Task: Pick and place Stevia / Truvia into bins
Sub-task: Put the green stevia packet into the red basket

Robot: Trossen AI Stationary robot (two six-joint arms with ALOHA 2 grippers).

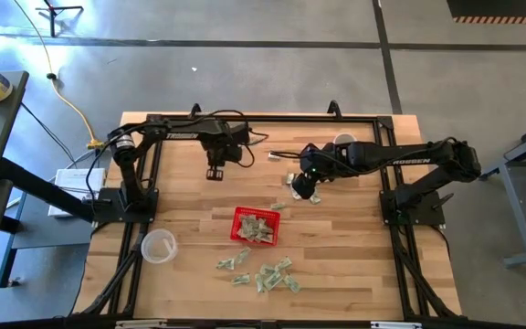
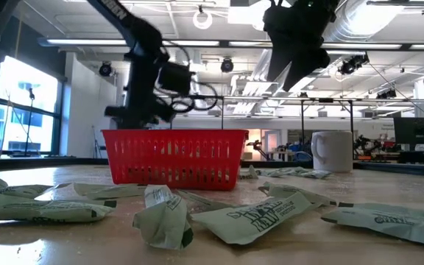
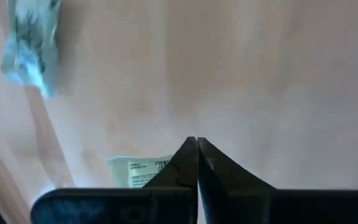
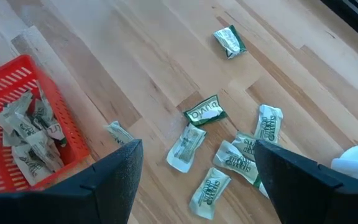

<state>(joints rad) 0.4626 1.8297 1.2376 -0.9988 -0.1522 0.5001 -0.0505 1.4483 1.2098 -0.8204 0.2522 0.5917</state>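
**Workshop table, sachet sorting: stock at this moment**

Wooden table (image 1: 354,265) on grey concrete floor, black frame round the edge.

- Red basket (image 1: 255,225): near table centre, already carrying several sachets; placed within reach of both arms, probably so either can drop into it.
- Sachets, near-edge group (image 1: 265,274): loose scatter just beyond the basket toward the table's front edge, not yet collected.
- Sachets, far group (image 4: 229,158): small cluster beside the white mug (image 1: 343,141), directly under the right arm.
- Left tool (image 3: 197,163): toward the far side of the table, apart from the basket; fingers clenched tip to tip, a sachet visibly pinched. One sachet (image 3: 143,170) lying flat just beside the tips, seemingly missed or only nicked at its edge.
- Right tool (image 4: 194,171): hovering above the far group, fingers spread and empty, apparently lined up for a descent onto one packet.
- Clear plastic cup (image 1: 158,246): left of the basket; no sachets visible inside.
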